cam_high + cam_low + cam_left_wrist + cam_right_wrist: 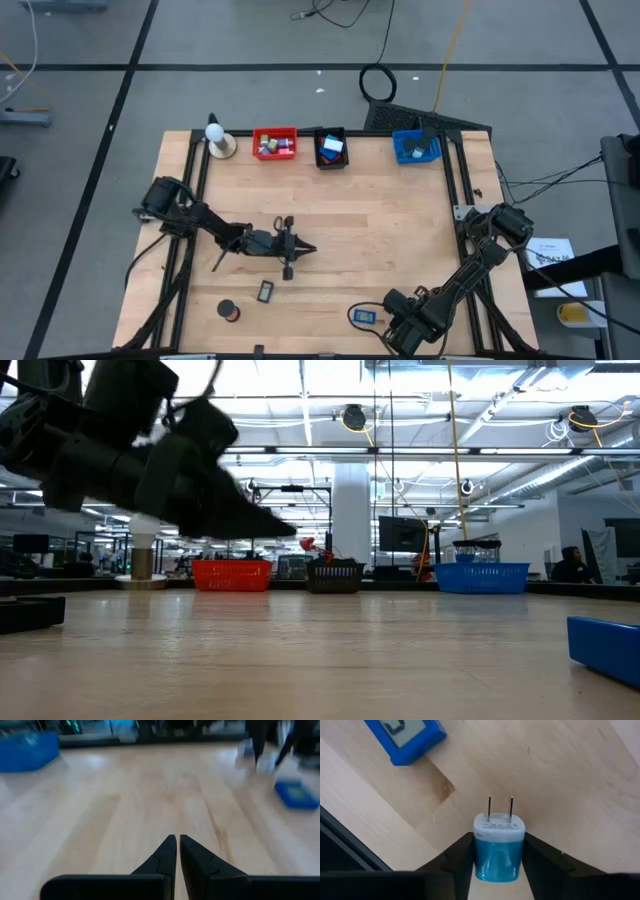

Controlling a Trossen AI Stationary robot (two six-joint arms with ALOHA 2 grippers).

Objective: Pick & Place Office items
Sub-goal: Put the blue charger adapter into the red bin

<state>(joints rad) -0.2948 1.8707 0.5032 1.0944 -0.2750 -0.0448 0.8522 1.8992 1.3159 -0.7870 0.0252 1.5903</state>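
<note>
A light-blue plug block (499,855) with two metal prongs lies on the table near the front right, and my right gripper (499,847) is closing on it, pointing steeply down (398,328). Beside it lies a blue-framed piece with a small screen (405,735) (365,316). My left gripper (177,840) is shut and holds nothing, hovering over the middle of the table (303,249). A black-framed rectangle (265,291) and a small black roll (229,311) lie near the front left. My right gripper is closing on the plug block's two side faces (479,857) with its two fingers, at the end away from the prongs (500,807). The fingers come from above, slanting slightly. The block appears to lie flat on the table, prongs level.
Along the far edge stand a red bin (275,143), a black bin (331,148) and a blue bin (416,147), each with pieces inside, and a white ball on a tan base (218,140). Bare wood lies between the arms and the bins.
</note>
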